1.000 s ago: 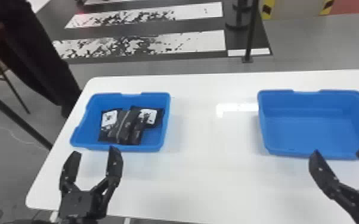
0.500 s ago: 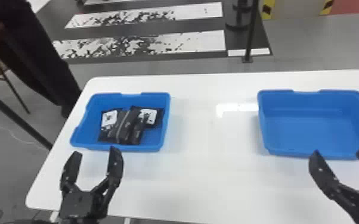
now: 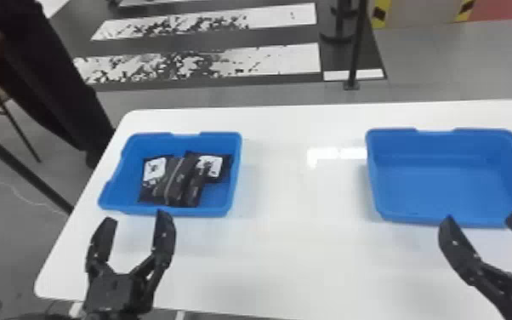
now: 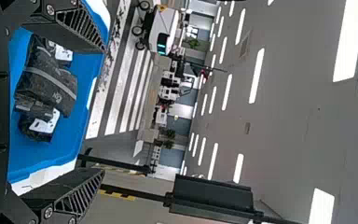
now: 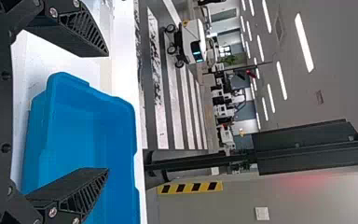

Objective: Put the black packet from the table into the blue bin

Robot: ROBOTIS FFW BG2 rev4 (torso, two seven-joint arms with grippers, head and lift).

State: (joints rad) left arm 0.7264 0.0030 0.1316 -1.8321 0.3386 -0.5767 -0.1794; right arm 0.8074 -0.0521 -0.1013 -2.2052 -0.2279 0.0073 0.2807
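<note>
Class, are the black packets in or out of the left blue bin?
In: the black packets lie overlapping within the walls of the left bin.

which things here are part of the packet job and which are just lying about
Part of the job:
black soft packets with white patches
left blue rectangular plastic bin, holding them
right blue rectangular plastic bin
white rectangular table
left gripper, right gripper

Just about:
thin white cord
slim black upright pole
white wheeled machine
</note>
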